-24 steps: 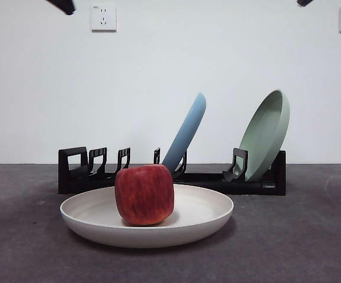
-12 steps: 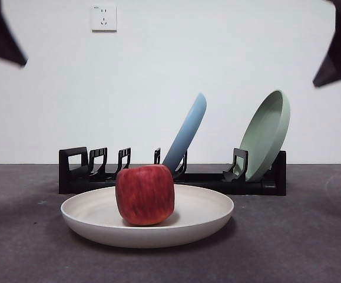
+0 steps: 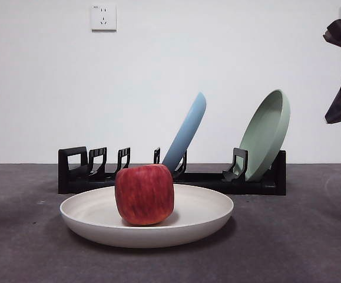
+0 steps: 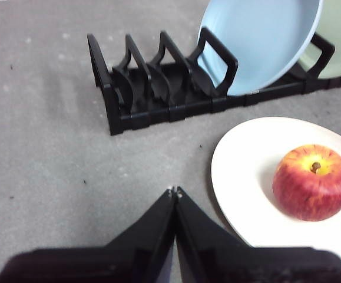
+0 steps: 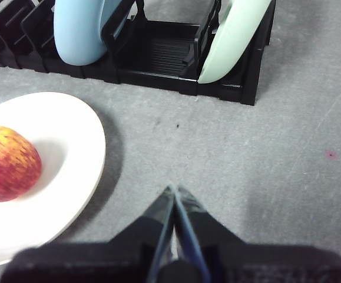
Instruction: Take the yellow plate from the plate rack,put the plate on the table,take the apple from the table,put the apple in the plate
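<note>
From the front view we see the wide, shallow cream-coloured matte plate [image 3: 146,219] lying flat on the dark grey mottled table [image 3: 300,247], towards its near edge, with the blocky red apple [image 3: 145,194] streaked faintly yellow sitting upright inside it, a little off the plate's middle. Behind them, towards the far edge, the long low black slotted plate rack [image 3: 170,174] holds a leaning light-blue plate [image 3: 186,132] and a sage-green plate [image 3: 267,134]; its other slots stand empty. Dark arm parts show only at the side edges, high above the table, touching nothing. In the left wrist view the left gripper [image 4: 174,191] hovers over bare table beside the cream plate [image 4: 258,177], its two black jaws pressed together on nothing, with the apple [image 4: 313,183] resting in the plate and the rack [image 4: 176,88] beyond. In the right wrist view the right gripper [image 5: 173,190] likewise hangs over bare table on the other side of the plate [image 5: 70,153], jaws clenched together and empty, the apple [image 5: 8,163] inside the plate and well apart from it. We judge that every step is done: plate out of the rack and on the table, apple in the plate; nothing appears left but for the arms to rest.
</note>
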